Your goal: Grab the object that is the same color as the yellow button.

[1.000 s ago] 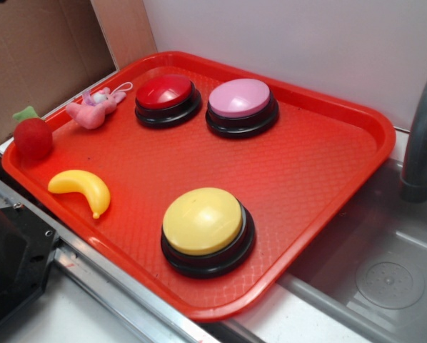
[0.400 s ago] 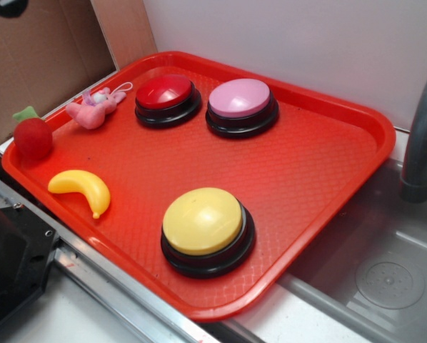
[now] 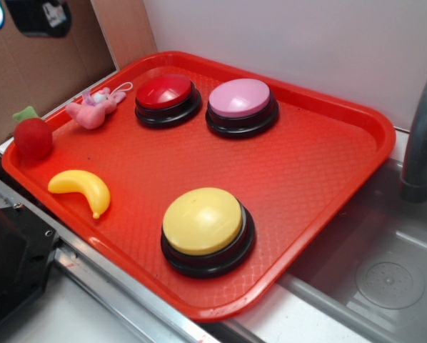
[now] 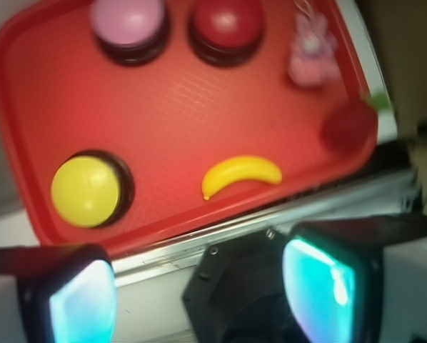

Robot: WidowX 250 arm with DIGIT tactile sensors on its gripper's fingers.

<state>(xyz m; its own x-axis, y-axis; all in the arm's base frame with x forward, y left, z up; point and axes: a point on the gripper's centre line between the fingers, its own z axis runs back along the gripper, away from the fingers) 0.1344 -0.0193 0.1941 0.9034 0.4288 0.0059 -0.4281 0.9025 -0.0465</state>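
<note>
The banana (image 3: 79, 189), at nine o'clock from the yellow button (image 3: 203, 221), looks light, stiff and slippery, best pinched mid-curve by the spread fingers (image 4: 320, 282).

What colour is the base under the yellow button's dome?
Black. The yellow button sits on a black base, clearest in the exterior view.

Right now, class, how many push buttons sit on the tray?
3: red button and pink button side by side at the far edge, yellow button alone near the front. None seem hidden.
</note>
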